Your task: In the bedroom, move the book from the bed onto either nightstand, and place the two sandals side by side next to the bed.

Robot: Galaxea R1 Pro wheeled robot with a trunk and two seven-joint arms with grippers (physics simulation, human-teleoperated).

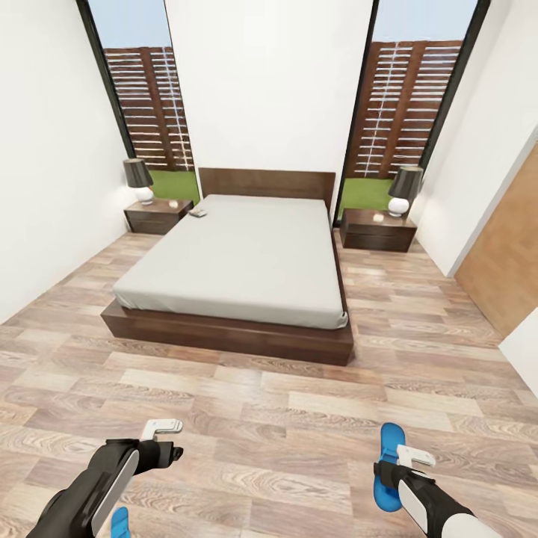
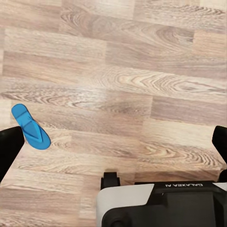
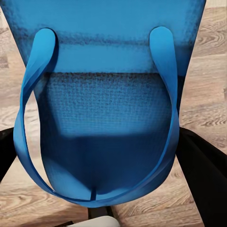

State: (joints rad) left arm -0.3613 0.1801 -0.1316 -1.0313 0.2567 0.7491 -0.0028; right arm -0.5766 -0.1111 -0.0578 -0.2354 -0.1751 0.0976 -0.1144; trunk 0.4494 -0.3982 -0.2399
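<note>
The bed (image 1: 239,258) fills the middle of the head view, with the book (image 1: 198,213) lying small near its far left corner. A dark nightstand (image 1: 157,215) stands on its left and a second nightstand (image 1: 377,229) on its right. My right gripper (image 1: 396,462) is shut on one blue sandal (image 1: 388,448), which looms close between the dark fingers (image 3: 203,175) and well above the floor. The other sandal (image 2: 30,127) lies flat on the planks below my left arm, its tip also at the frame's bottom edge (image 1: 119,521). My left gripper (image 1: 168,441) hangs open over bare floor.
A black-shaded lamp (image 1: 138,179) sits on the left nightstand and another lamp (image 1: 403,190) on the right one. Tall windows flank the headboard. A brown door (image 1: 504,261) is on the right wall. Wood floor stretches between me and the bed's foot.
</note>
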